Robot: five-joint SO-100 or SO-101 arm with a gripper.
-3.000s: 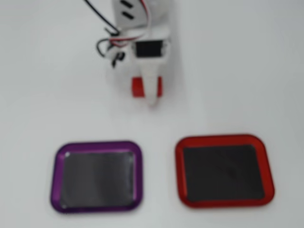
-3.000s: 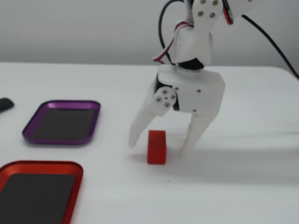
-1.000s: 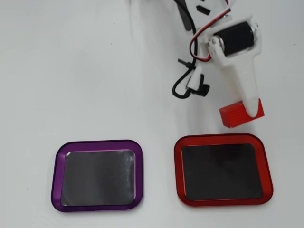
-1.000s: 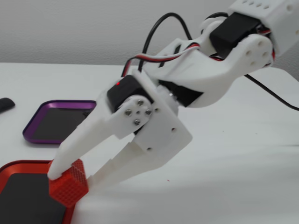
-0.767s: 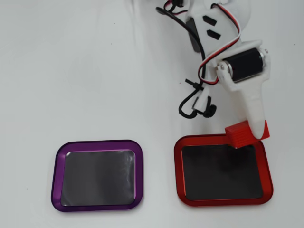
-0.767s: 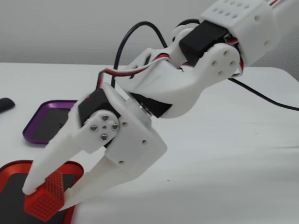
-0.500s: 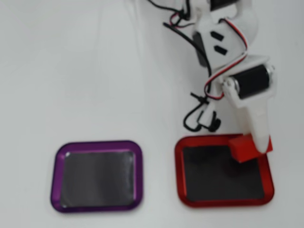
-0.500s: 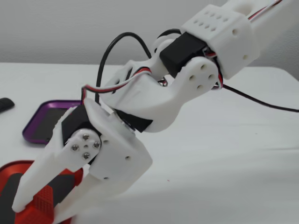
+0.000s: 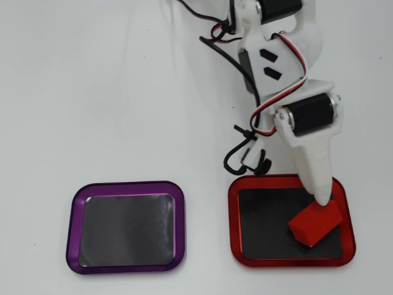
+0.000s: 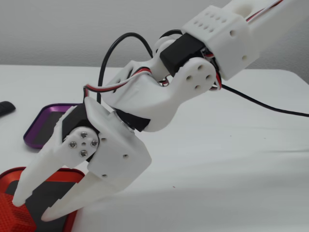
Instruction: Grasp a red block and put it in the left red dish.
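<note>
The red block [image 9: 315,224] lies in the red dish [image 9: 234,215], near its right side in the overhead view. In the fixed view the studded block [image 10: 10,216] shows at the bottom left corner inside the red dish [image 10: 72,218]. My gripper [image 9: 321,195] hangs over the dish with its tip at the block's upper edge. In the fixed view my gripper [image 10: 34,208] has its two fingers apart, and the block sits just outside the left fingertip [image 10: 20,197], not between the jaws.
A same-sized purple-rimmed dish [image 9: 75,224] with a black bottom sits left of the red one in the overhead view, and behind it in the fixed view [image 10: 36,130]. Black cables [image 9: 242,153] hang near the red dish's far edge. A dark object [image 10: 6,108] lies at the fixed view's left edge.
</note>
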